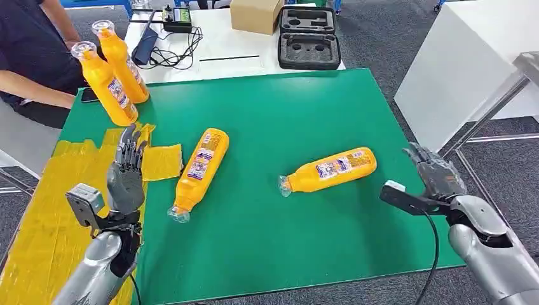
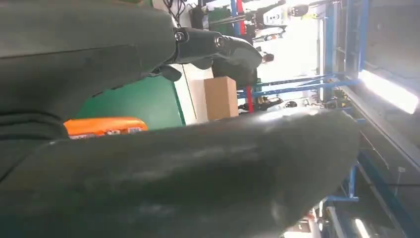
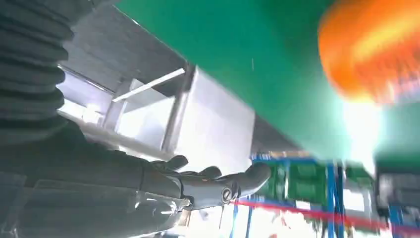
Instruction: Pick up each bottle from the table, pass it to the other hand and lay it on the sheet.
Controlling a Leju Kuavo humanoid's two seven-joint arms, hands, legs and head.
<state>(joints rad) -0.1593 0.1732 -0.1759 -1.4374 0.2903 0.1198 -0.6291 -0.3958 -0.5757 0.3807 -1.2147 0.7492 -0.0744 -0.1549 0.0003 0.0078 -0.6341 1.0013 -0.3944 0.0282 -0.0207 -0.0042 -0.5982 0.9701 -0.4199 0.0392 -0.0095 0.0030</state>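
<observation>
Evidently we stood between bottles, with nothing in hand. Our left hand (image 1: 127, 168) hung over the yellow sheet (image 1: 38, 216) at the left edge of the green surface (image 1: 286, 114), its fingers (image 1: 130, 147) straight, slightly apart and empty. Our right hand (image 1: 435, 175) hovered just off the right edge of the surface, fingers loosely spread, holding nothing. Two bottles lay on the green, apart from each other: the near bottle (image 1: 200, 168) just right of the sheet, cap toward us, and the right bottle (image 1: 330, 170) between it and our right hand. Two more bottles (image 1: 114, 73) stood side by side at the far left corner, beside a seated person (image 1: 32, 57); whether they rested on the sheet we could not tell.

We judged the step to be a fresh pick-up. The right hand seemed best placed for the right bottle: reach in, close around its body, lift, then bring it toward the left hand for the handover.
</observation>
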